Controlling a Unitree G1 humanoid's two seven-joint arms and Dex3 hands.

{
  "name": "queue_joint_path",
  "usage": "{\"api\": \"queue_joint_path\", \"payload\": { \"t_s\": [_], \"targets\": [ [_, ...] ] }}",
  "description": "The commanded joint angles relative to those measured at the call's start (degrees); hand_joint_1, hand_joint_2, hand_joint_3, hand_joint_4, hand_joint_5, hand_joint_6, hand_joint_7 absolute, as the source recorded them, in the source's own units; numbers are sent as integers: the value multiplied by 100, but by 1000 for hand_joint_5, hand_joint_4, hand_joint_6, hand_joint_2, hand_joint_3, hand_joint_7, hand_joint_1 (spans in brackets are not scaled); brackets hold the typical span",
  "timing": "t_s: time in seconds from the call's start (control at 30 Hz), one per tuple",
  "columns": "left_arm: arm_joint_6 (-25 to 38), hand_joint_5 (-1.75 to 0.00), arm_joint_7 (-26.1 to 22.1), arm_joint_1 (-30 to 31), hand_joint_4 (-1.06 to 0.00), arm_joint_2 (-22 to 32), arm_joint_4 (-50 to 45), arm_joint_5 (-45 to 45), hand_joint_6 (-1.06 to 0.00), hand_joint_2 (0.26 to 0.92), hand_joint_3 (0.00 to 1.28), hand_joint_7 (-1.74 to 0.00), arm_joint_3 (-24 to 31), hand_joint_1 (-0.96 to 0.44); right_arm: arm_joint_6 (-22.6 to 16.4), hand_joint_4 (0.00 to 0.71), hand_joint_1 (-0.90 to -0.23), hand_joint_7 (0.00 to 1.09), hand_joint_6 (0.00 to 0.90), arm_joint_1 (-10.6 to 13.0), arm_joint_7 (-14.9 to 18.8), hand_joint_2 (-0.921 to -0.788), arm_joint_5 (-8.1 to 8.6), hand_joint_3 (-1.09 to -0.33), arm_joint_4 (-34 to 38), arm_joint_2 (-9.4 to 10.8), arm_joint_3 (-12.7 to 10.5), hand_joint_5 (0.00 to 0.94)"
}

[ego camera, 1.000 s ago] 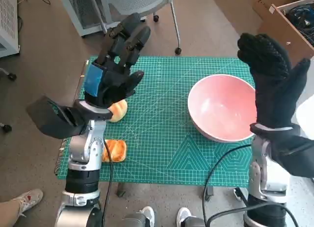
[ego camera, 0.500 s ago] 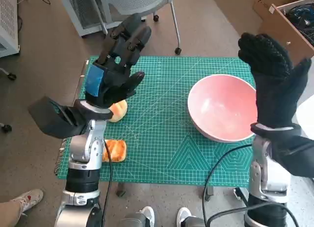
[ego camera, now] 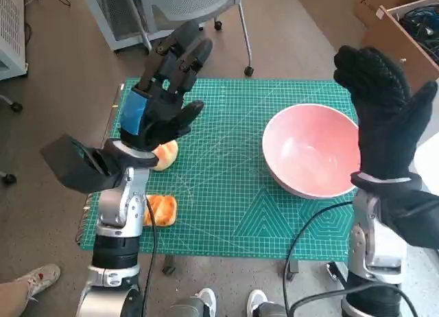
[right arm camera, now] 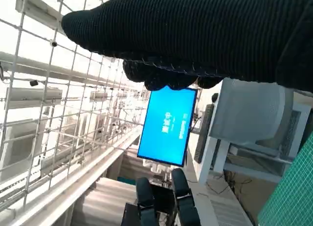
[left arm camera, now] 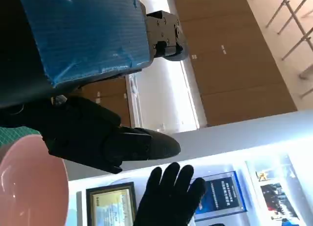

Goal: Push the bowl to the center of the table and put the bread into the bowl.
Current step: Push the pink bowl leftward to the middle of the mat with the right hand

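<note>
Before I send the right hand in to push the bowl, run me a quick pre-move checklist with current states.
1. Right hand free: ok, raised, holding nothing.
2. Left hand free: ok, raised with fingers spread, holding nothing.
3. Pink bowl upright: ok, and it looks empty.
4. Bowl at the centre of the green mat: not ok, it sits on the right side.
5. Push path toward centre: ok, bare mat lies between the bowl and the middle.
6. Bread reachable: ok, bread roll and bread slice lie at the mat's left side; the left forearm partly hides them.
</note>
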Motion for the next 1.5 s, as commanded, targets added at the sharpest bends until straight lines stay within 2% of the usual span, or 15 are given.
{"api": "queue_joint_path", "payload": {
  "t_s": [0.03, 0.13, 0.3, 0.53, 0.63, 0.83, 1.0, 1.13, 1.27, 1.5],
  "targets": [
    [-85, -279, 18, -28, 1, 0, -85, 49, 1, 920, 304, -522, -29, -555, 18, 314, -581, 573, 89, 175, 109, -921, 132, -659, 72, -125, -170, 1],
    [-100, -280, 16, -11, 1, -15, -89, 44, 1, 921, 303, -524, -29, -557, -84, 318, -584, 551, 102, 209, 289, -921, 345, -647, 298, -302, -462, 2],
    [-73, -282, 37, 21, 1, -28, -163, 26, 1, 921, 303, -526, -31, -560, -354, 320, -591, 459, 165, 234, 408, -921, 501, -626, 733, -492, -834, 1],
    [-73, -280, 56, 55, 1, -28, -185, 12, 1, 921, 307, -526, -17, -562, -775, 302, -584, 401, 195, 192, 178, -921, 467, -621, 1533, -719, -1352, 0],
    [-97, -278, 53, 61, 1, -32, -150, 10, 1, 920, 308, -525, -4, -563, -915, 295, -586, 390, 194, 93, 71, -921, 508, -613, 2062, -824, -1586, 0],
    [-145, -280, 62, 73, 1, -47, -122, 27, 1, 921, 309, -524, -1, -566, -1179, 275, -598, 333, 210, -171, -35, -921, 533, -586, 3080, -989, -1839, 1],
    [-193, -283, 79, 71, 1, -66, -88, 54, 1, 921, 320, -526, -11, -567, -1395, 259, -582, 296, 202, -416, -39, -921, 489, -606, 3891, -1091, -1897, 0],
    [-251, -275, 58, 65, 1, -66, -19, 52, 1, 921, 330, -527, -9, -572, -1537, 250, -555, 273, 192, -589, -50, -921, 419, -649, 4520, -1145, -1867, 1],
    [-257, -271, 53, 66, 1, -57, -9, 31, 1, 921, 336, -525, -4, -572, -1604, 249, -528, 261, 194, -730, -45, -921, 392, -687, 5034, -1100, -1802, 1],
    [-228, -272, 60, 137, 1, -36, -115, 5, 1, 921, 338, -513, 9, -571, -1623, 240, -516, 257, 203, -996, -5, -921, 372, -703, 5859, -876, -1612, 0]
  ]
}}
